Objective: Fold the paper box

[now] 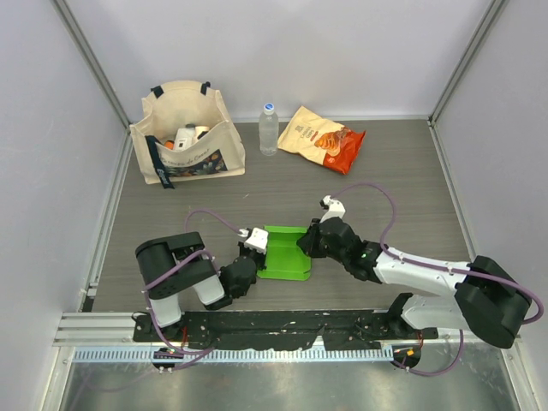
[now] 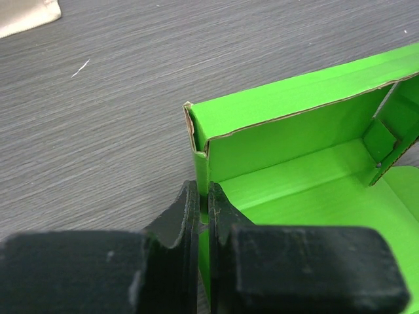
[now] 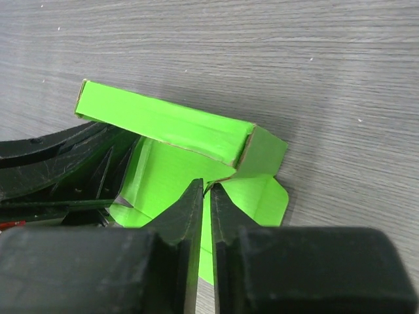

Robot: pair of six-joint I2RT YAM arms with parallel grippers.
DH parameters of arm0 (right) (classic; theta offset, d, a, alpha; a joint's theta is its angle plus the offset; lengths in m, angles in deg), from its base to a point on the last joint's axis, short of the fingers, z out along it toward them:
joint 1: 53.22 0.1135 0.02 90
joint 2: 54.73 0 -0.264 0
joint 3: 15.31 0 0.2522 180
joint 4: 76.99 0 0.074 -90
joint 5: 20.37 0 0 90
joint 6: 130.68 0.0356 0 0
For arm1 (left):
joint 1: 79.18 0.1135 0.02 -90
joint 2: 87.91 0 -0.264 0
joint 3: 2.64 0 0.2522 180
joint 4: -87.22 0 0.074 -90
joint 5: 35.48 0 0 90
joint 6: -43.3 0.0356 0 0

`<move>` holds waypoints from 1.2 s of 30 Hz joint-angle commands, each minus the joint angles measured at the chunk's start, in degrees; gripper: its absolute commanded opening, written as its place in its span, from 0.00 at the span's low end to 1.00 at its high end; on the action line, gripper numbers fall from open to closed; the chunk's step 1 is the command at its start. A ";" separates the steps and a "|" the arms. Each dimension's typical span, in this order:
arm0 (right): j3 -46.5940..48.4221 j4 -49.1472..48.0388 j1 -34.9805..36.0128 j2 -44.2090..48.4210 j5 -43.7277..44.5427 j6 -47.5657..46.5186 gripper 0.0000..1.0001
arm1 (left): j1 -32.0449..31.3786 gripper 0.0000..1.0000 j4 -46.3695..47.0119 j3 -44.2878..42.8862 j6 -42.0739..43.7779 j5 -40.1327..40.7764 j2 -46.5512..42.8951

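Observation:
The green paper box sits as a shallow open tray on the grey table between my two grippers. My left gripper is shut on its left side wall; the wrist view shows the thin green wall pinched between the fingers, with the far wall standing upright. My right gripper is shut on the right side wall of the paper box, near a loose rounded flap that lies flat on the table. The left gripper's dark fingers show at the left of the right wrist view.
A canvas tote bag with items inside stands at the back left. A clear water bottle stands behind the box, and an orange snack bag lies to its right. Metal frame posts edge the table.

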 commanded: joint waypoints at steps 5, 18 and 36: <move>0.44 -0.85 0.03 4.15 -2.85 -7.02 0.27 | -0.96 0.00 4.48 1.52 3.87 0.14 -1.00; 3.61 25.87 -4.87 23.40 10.85 -9.59 0.47 | -0.96 0.00 7.82 2.75 2.47 0.23 0.67; 1.59 6.83 1.26 4.68 6.91 -23.90 0.44 | -0.96 0.00 8.97 3.10 3.70 -0.47 1.46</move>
